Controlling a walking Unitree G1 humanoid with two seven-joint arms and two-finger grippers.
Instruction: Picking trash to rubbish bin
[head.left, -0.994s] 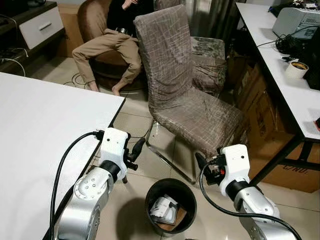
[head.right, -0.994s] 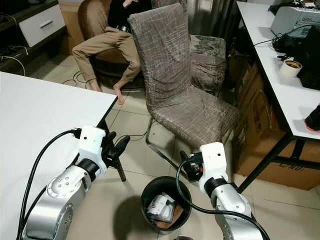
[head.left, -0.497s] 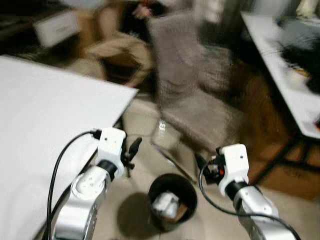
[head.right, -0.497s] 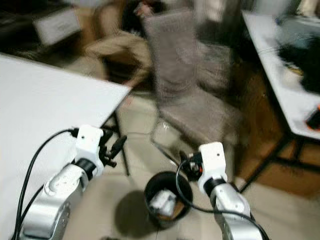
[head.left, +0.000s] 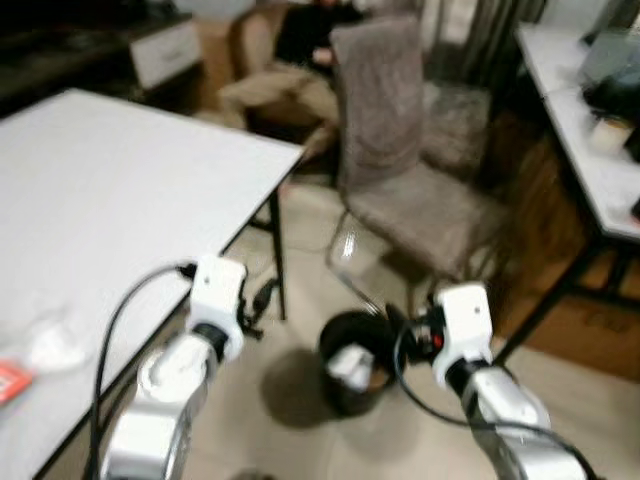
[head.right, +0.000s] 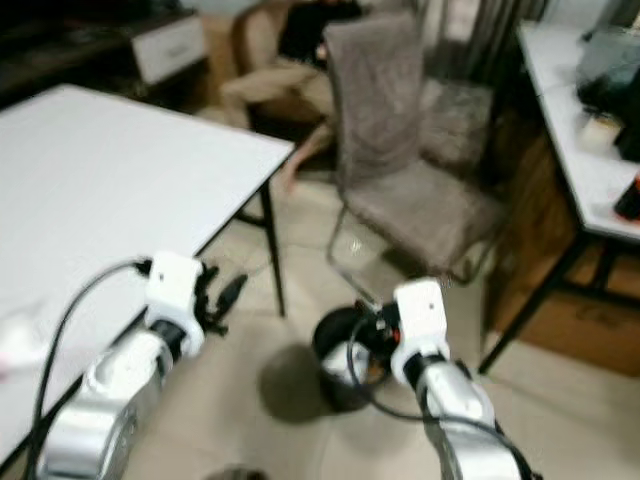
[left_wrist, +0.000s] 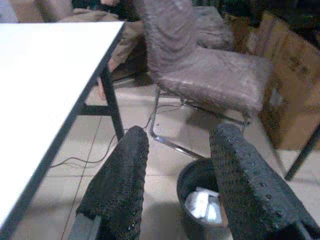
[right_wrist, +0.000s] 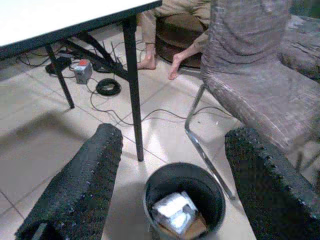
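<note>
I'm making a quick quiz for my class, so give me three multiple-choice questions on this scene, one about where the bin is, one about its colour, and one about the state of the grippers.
1. Where does the bin stand?
A. On the white table
B. On the floor between the table leg and the chair
C. On the chair seat

2. What colour is the bin?
A. Black
B. Red
C. White

3. How are the two grippers?
A. Both shut on trash
B. Left open, right shut on a cup
C. Both open and holding nothing

Answers:
1 B: the right wrist view shows it on the tiles, with the table leg to one side and the chair frame to the other.
2 A: its wall and rim are black, with pale trash inside.
3 C: the left gripper and right gripper each show spread fingers with nothing between.
</note>
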